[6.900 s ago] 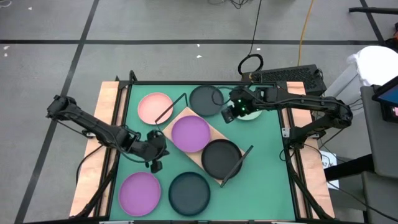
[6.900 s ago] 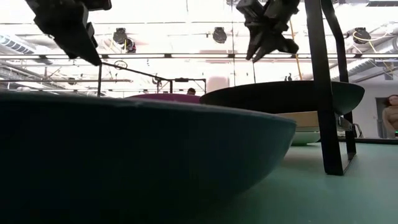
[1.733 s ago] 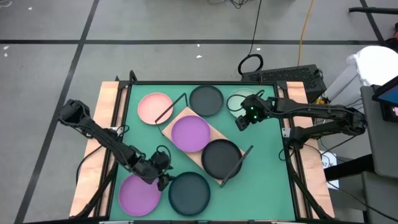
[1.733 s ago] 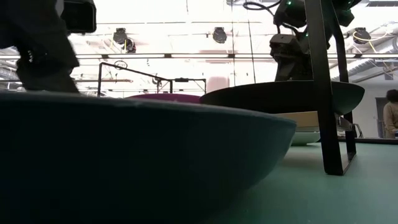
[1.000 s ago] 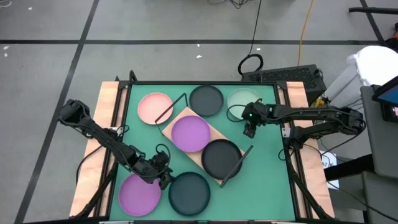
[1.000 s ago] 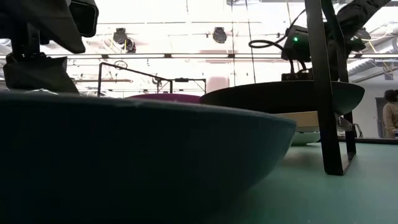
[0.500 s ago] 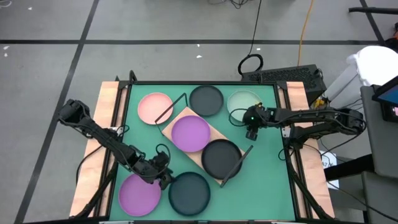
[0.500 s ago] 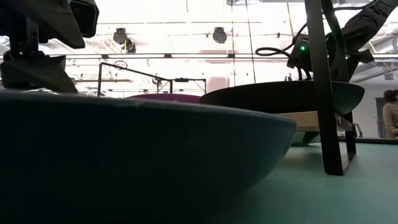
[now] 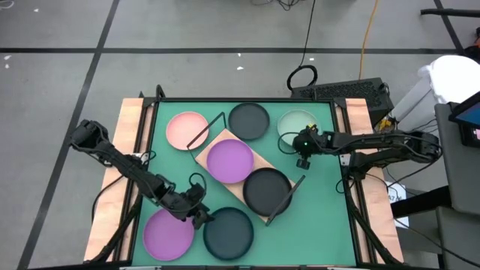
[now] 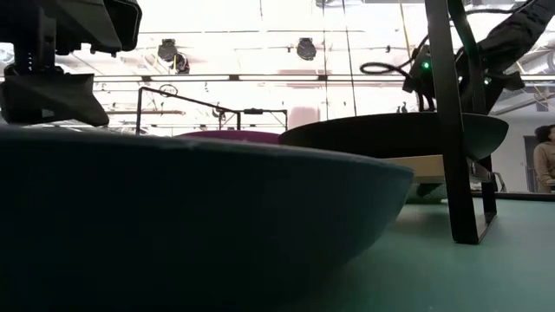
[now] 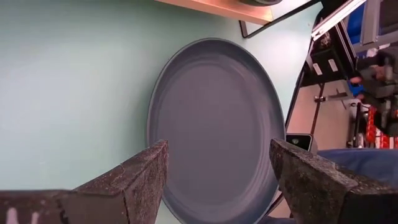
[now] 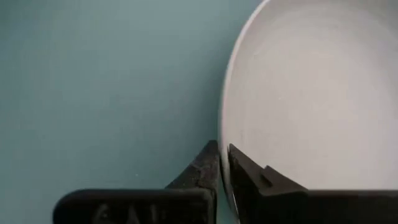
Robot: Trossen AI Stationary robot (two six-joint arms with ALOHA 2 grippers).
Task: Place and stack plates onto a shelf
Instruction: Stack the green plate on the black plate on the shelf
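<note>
Green bench (image 9: 315, 210) carries seven plates and the wooden shelf (image 9: 259, 161), which sits mid-bench with a purple plate (image 9: 229, 160) and a black plate (image 9: 266, 190) already on it. At the near left, the left end effector (image 9: 198, 215) hangs with fingers spread over the rim of the dark grey-blue plate (image 11: 214, 124), beside the purple plate on the bench (image 9: 168, 232). If it closes off the rim, it may push the plate across the mat instead of catching it. At the far right, the right end effector (image 12: 224, 165) is pinched on the thin rim of the pale grey-green plate (image 12: 311, 93). So narrow a bite could let the plate tilt, slip out on lifting, or clip the shelf's wire frame (image 9: 286, 199).
</note>
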